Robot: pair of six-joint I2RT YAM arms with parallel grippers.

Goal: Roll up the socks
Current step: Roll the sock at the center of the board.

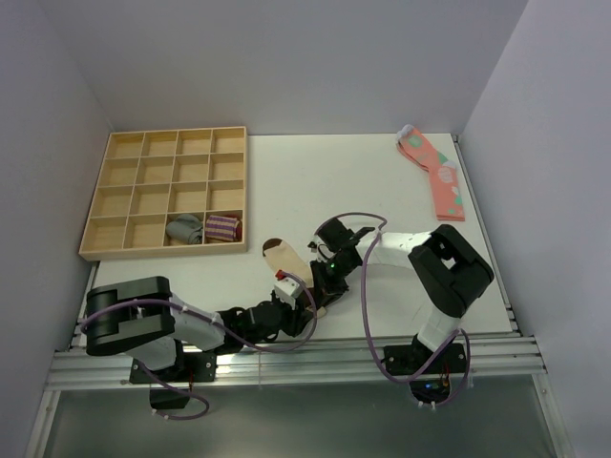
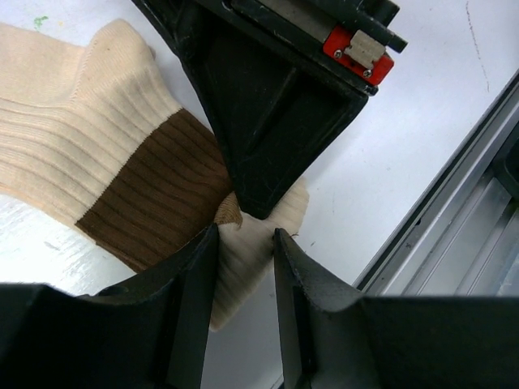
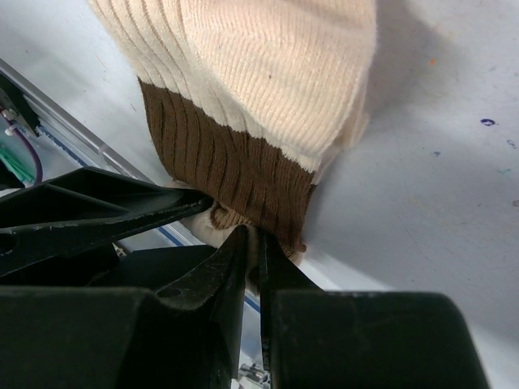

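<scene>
The socks point(image 1: 284, 258) lie flat near the front middle of the table, beige with a dark brown toe pointing away from me. In the left wrist view the socks point(image 2: 97, 146) show a brown cuff band and a cream end. My left gripper point(image 2: 246, 235) is part open around that cream end, which fills the gap at its tips. My right gripper point(image 3: 253, 235) is shut on the edge of the brown band of the socks point(image 3: 259, 73). From above, the left gripper point(image 1: 304, 298) and the right gripper point(image 1: 323, 279) meet at the socks' near end.
A wooden compartment tray point(image 1: 124, 172) stands at the back left, holding a grey rolled sock point(image 1: 186, 229) and a purple-striped one point(image 1: 222, 228). Pink spotted socks point(image 1: 437, 176) lie at the back right. The metal rail point(image 2: 454, 227) of the table's near edge runs close by the grippers.
</scene>
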